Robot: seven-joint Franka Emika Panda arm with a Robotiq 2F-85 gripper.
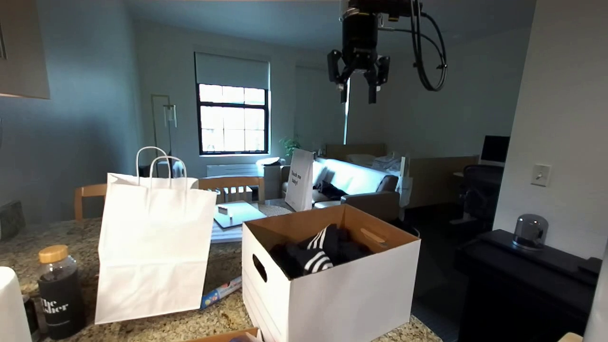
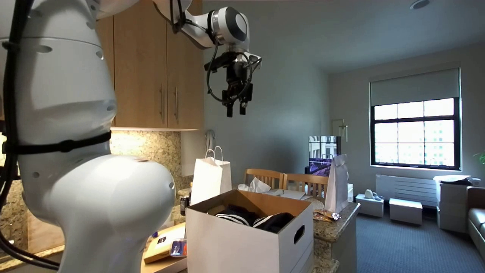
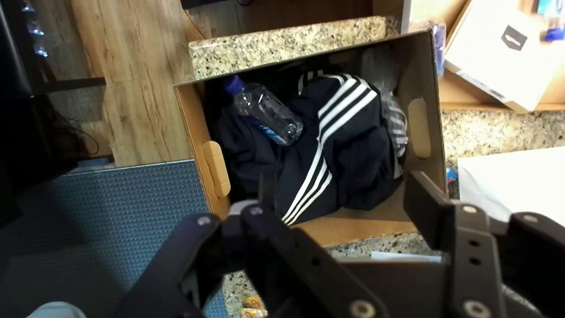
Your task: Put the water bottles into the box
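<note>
The white box [image 1: 351,299] stands on the counter, its top open and brown inside. In the wrist view, a clear water bottle [image 3: 267,112] with a blue cap lies inside it on dark clothing [image 3: 353,128] with white stripes. More clear plastic [image 3: 382,75] shows at the box's far inner corner, partly hidden; I cannot tell what it is. A blue-capped bottle [image 3: 554,22] is cut off by the wrist view's top right edge. A bluish plastic item with red [image 2: 179,248] lies beside the box. My gripper [image 1: 357,97] hangs high above the box, fingers apart, nothing between them.
A white paper bag [image 1: 156,247] with handles stands beside the box, a dark jar [image 1: 61,299] near it. Another white bag [image 2: 337,185] stands at the counter's end. A low carton [image 2: 166,265] with a flat package [image 2: 163,244] adjoins the box. Cabinets [image 2: 140,68] hang behind the arm.
</note>
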